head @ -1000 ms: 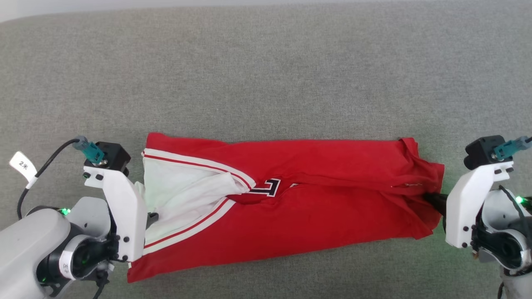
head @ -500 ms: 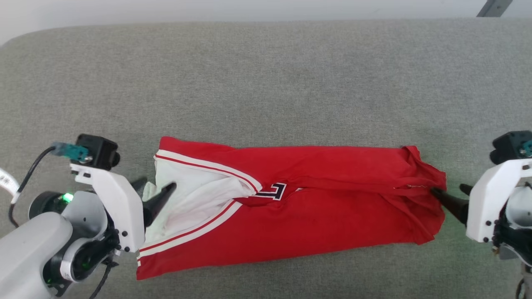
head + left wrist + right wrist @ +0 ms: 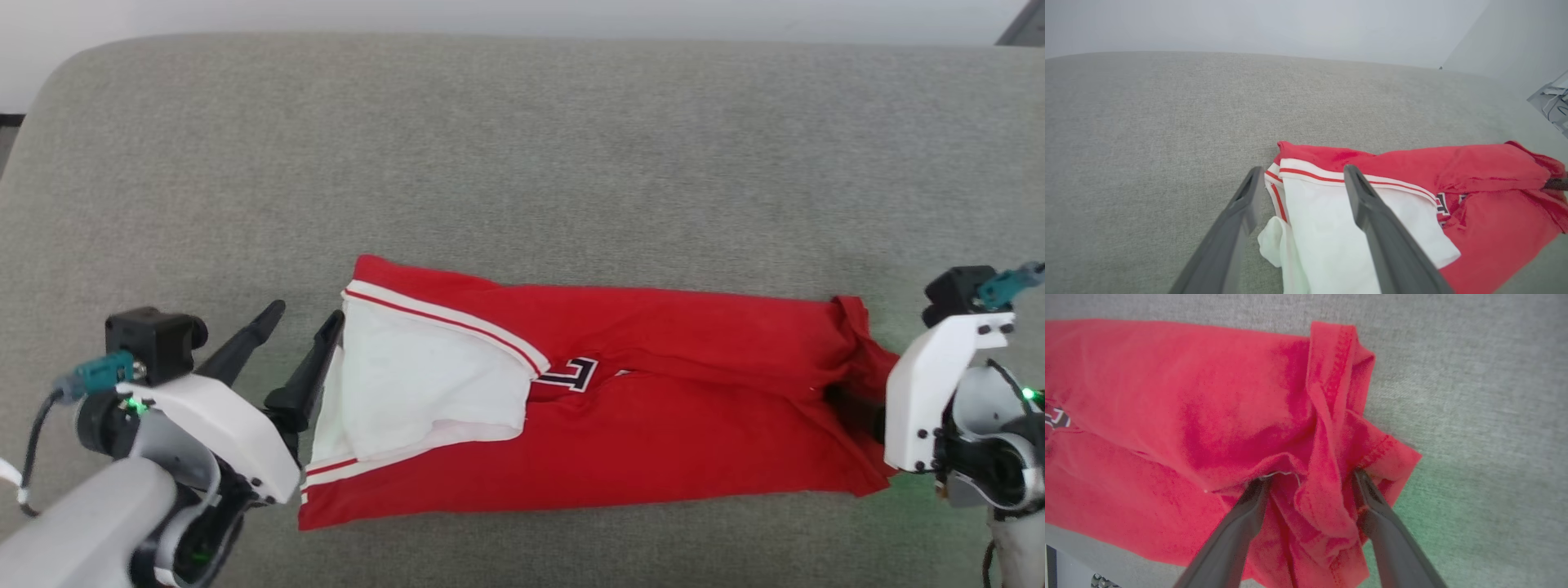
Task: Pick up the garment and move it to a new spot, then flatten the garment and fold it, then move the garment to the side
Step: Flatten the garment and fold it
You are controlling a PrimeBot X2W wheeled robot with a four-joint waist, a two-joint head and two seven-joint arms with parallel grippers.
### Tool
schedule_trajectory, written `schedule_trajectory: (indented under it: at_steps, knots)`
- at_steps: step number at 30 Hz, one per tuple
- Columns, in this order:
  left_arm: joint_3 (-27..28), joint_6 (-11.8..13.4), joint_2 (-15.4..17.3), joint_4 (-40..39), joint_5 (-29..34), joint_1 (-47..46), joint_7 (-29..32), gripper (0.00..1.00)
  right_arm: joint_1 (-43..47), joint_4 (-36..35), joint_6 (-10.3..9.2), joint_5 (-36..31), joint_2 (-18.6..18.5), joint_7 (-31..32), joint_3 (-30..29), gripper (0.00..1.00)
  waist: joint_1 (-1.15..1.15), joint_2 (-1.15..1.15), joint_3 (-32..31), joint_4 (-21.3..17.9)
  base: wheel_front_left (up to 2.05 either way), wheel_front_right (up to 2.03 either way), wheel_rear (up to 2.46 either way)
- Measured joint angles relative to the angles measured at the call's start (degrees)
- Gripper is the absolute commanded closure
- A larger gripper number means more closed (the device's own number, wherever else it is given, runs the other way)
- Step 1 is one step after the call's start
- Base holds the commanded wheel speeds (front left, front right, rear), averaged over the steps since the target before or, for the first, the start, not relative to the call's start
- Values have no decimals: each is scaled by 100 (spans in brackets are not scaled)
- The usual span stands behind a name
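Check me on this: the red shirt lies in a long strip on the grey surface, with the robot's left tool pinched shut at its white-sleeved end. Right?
Not quite: the left tool is open, fingers apart, as the left wrist view shows. The red shirt does lie in a long strip on the grey surface.

You'll see the garment lying folded lengthwise into a long red band across the grey cushion. Its white sleeve, edged in red-white trim, lies flat on top at the left end. Black-and-white lettering peeks from the middle fold. The right end is bunched and creased.
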Motion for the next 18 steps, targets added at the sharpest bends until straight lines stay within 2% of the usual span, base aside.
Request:
schedule_trajectory:
  at_steps: [4, 9, 13, 14, 15, 16, 17, 18]
  knots:
    - [124, -166, -312, 320, 93, 176, -459, 0, -233, 441, -1, 177, -78, -132, 315, 0, 0, 0, 36, 111, 0, 0, 0]
    - [504, -388, -694, 683, 278, 446, -615, 0, -514, 862, -4, 519, -171, -248, 635, 0, 0, 0, 71, 229, 0, 0, 0]
    - [1311, -611, -1123, 804, 698, 784, -621, 0, -688, 1072, -9, 824, -230, -350, 907, 2, 0, 0, 81, 296, 0, 0, 0]
    - [1519, -669, -1229, 837, 847, 915, -621, 0, -725, 1122, -9, 880, -267, -353, 978, 22, 0, 0, 79, 307, 0, 0, 0]
    - [1747, -739, -1356, 859, 989, 1056, -621, 0, -753, 1161, -9, 946, -305, -358, 1058, 59, 0, 0, 76, 315, 0, 0, 0]
    - [1940, -827, -1472, 886, 1089, 1184, -624, 0, -781, 1194, -9, 1004, -328, -392, 1125, 87, 0, 0, 75, 320, 0, 0, 0]
    - [2117, -896, -1584, 911, 1302, 1299, -623, 0, -800, 1233, -9, 1060, -338, -426, 1159, 100, 0, 0, 72, 325, 0, 0, 0]
    - [2357, -965, -1727, 916, 1433, 1407, -624, 0, -822, 1263, -9, 1112, -357, -448, 1209, 100, 0, 0, 68, 331, 0, 0, 0]
